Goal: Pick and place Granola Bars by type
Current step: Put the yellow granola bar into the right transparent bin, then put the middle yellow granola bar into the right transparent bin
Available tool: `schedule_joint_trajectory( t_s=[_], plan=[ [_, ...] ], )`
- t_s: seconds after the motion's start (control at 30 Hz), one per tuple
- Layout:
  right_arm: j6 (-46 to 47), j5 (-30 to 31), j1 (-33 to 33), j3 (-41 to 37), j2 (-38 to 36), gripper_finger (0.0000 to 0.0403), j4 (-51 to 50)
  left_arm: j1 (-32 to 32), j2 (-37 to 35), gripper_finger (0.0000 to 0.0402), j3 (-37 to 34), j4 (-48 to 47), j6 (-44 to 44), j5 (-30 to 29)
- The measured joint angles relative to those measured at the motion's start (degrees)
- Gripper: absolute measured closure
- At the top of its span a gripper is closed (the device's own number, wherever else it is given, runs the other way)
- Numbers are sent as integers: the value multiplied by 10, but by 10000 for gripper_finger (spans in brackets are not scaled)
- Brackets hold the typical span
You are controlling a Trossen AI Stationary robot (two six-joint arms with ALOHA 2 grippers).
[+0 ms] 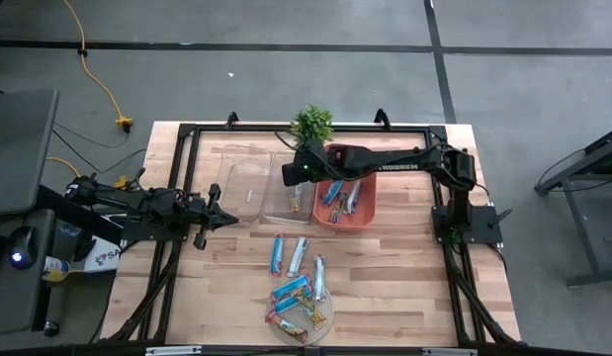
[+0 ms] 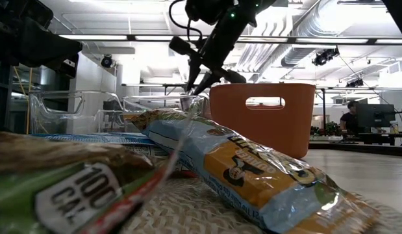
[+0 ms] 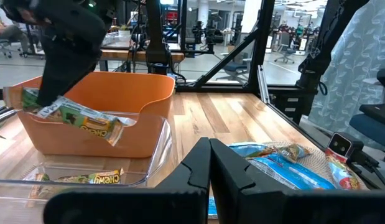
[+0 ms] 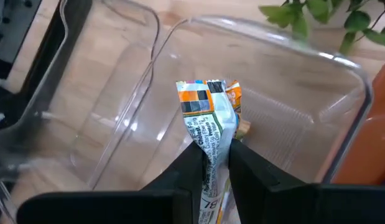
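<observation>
1. The right gripper (image 4: 214, 163) is seen poised above the clear bin (image 4: 316, 81) that stands just beside the orange bin (image 1: 370, 220); its fingers are nearly closed, pinched on one granola bar (image 4: 211, 121).
2. The held bar is held in the fingertips with its long axis nearly level over the clear bin, tilted only a little. The bin floor lies directly beneath, so a release or a short descent is judged to be what the coming move turns on.
3. A similar green-and-yellow bar (image 3: 77, 179) is already lying in that clear bin; several more bars are seen in the orange bin.
4. The held bar's wrapper is crinkled, white with orange and dark blocks at its end; in the left wrist view it shows green and yellow print.
5. The remaining bars (image 1: 296, 255) lie on the table and on the round woven mat (image 1: 323, 318) near the front edge, well apart from both bins.
6. The left gripper (image 1: 226, 220) is fully shut and empty, resting beside the second clear bin (image 1: 244, 183). It is nearer the loose bars than the right gripper is.
</observation>
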Motion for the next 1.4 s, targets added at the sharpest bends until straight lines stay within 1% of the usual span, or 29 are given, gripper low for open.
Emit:
schedule_joint_trajectory(
  t_s=[0.2, 0.5, 0.63, 0.73, 0.93, 1.03, 1.13, 1.3, 1.4],
  plan=[
    [-4, -21, 5, 0, 0, 331, -3, 0, 0, 400, 0, 0, 0, 0],
    [-11, -27, 9, 0, 0, 293, -11, 0, 0, 400, 0, 0, 0, 0],
    [-23, -30, 9, 0, 0, 284, -10, 0, 0, 400, 0, 0, 0, 0],
    [-61, -44, 8, 0, 0, 284, 14, 0, 0, 400, 0, 0, 0, 0],
    [-197, -97, 13, 0, -18, 283, 108, 0, 0, 400, 0, 0, 0, 0],
    [-284, -152, 23, 0, -36, 283, 155, 0, 0, 400, 0, 0, 0, 0],
    [-369, -248, 37, 0, -60, 283, 181, 0, 0, 400, 0, 0, 0, 0],
    [-472, -421, 69, 0, -98, 284, 161, 0, 0, 400, 0, 0, 0, 0],
    [-526, -477, 93, 0, -114, 284, 120, 0, 0, 400, 0, 0, 0, 0]
  ],
)
